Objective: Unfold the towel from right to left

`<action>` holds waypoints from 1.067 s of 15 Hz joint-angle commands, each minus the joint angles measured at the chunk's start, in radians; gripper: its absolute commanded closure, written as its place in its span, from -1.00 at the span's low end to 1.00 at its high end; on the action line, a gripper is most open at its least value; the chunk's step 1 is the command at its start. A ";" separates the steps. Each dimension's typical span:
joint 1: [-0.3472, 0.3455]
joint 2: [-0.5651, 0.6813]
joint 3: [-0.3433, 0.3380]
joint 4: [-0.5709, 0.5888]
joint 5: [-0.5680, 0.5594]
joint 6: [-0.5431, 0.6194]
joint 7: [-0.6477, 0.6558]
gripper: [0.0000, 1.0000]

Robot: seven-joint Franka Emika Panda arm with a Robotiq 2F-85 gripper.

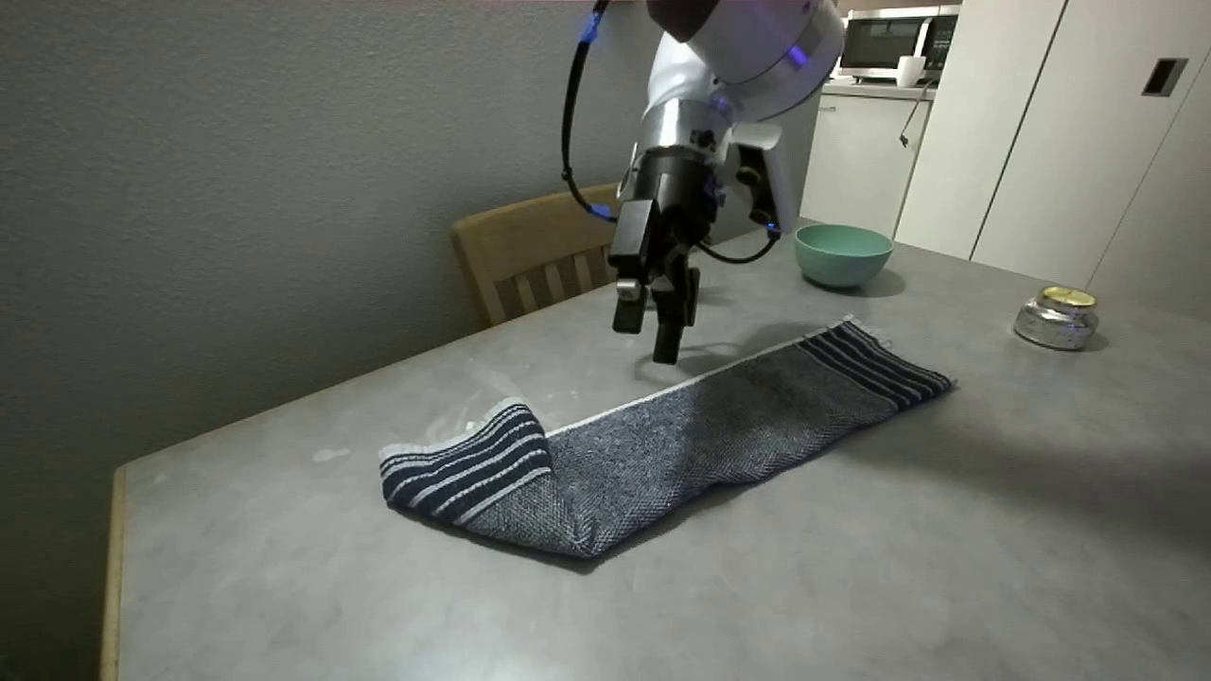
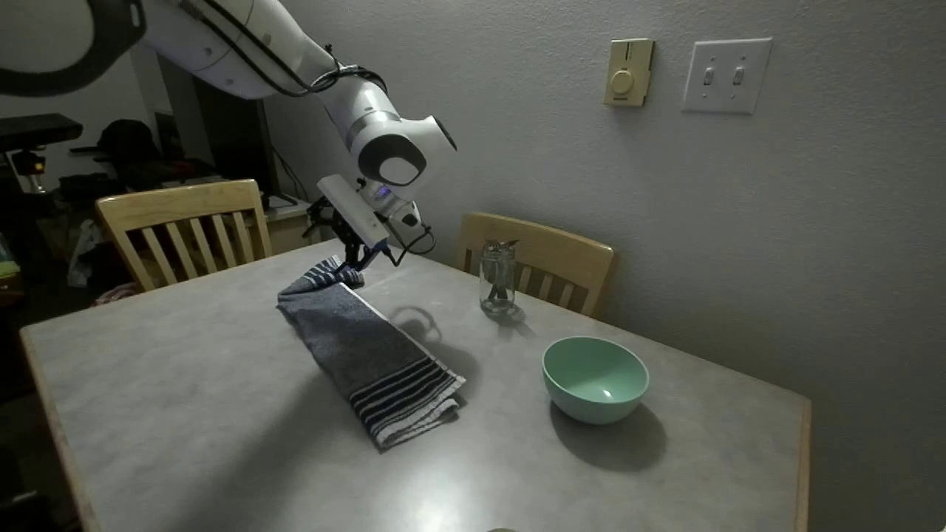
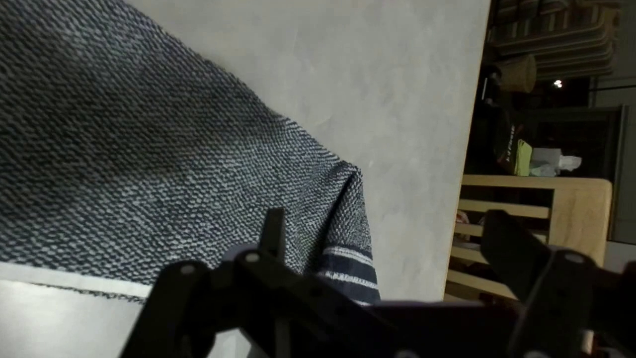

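Note:
The towel [image 1: 700,435] is a long, narrow dark blue-grey cloth lying on the table. It also shows in an exterior view [image 2: 347,332] and in the wrist view [image 3: 174,139]. One striped short end lies flat near the teal bowl. The opposite striped end is turned back at a diagonal fold, angled toward the wall side. My gripper [image 1: 648,336] hangs above the table by the towel's wall-side long edge, tilted. It also shows in an exterior view [image 2: 336,247]. In the wrist view, the gripper [image 3: 385,219] has its fingers wide apart with nothing held between them.
A teal bowl [image 1: 843,255] stands on the table [image 1: 284,586], beyond the towel's flat end. A silver candle jar [image 1: 1057,319] stands farther right. A glass jar [image 2: 497,277] stands near the wall-side edge. Wooden chairs [image 2: 185,214] [image 2: 539,255] stand against the table.

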State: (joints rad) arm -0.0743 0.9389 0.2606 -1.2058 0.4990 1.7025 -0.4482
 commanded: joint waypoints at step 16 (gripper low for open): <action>0.284 0.412 -0.035 0.688 -0.264 -0.158 0.186 -1.00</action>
State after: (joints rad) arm 0.1894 1.3180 0.2565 -0.5897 0.2787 1.5685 -0.2671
